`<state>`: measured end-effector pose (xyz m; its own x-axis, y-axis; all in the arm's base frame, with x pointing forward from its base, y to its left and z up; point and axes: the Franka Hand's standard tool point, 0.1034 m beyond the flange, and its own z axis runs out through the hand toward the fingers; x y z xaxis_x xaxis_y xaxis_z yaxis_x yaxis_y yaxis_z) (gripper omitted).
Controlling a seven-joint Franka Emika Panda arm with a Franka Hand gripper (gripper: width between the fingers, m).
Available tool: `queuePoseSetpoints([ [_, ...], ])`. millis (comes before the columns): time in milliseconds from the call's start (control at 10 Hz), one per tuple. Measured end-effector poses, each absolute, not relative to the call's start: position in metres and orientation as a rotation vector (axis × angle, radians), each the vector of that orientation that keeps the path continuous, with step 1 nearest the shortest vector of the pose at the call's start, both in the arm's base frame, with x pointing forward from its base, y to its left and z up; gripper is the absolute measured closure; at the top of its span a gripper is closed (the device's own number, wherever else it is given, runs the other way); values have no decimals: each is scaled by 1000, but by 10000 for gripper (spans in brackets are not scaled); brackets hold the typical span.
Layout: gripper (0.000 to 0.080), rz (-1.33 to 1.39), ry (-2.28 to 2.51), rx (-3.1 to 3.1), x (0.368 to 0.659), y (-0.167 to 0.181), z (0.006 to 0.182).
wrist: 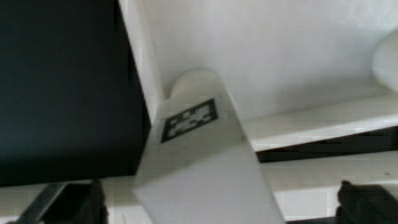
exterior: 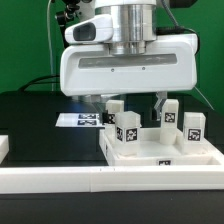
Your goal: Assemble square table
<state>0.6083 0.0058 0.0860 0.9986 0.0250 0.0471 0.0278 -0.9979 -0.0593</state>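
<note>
The square table's white slab (exterior: 170, 152) lies flat on the black table at the exterior view's right, against the front rail. Several short white tagged legs stand upright on it, among them one at the front (exterior: 128, 135) and one at the right (exterior: 192, 128). My gripper (exterior: 131, 104) hangs low over the slab's left part and is open. In the wrist view a tagged leg (wrist: 192, 120) runs between the dark fingers (wrist: 64, 204). The jaws stand well apart on either side of it, with a gap on each side.
The marker board (exterior: 80, 120) lies flat behind the slab, toward the exterior view's left. A long white rail (exterior: 100, 180) edges the front of the work surface. A white block (exterior: 4, 148) shows at the left edge.
</note>
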Motion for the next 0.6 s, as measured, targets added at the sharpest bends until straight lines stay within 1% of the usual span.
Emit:
queuePoseSetpoints([
  [200, 150, -76, -290, -3078, 608, 5, 86],
  [300, 150, -74, -245, -3081, 608, 5, 86],
  [400, 270, -74, -244, -3081, 608, 5, 86],
  [500, 417, -73, -223, -3083, 608, 5, 86],
  [600, 417, -72, -195, -3084, 608, 5, 85],
])
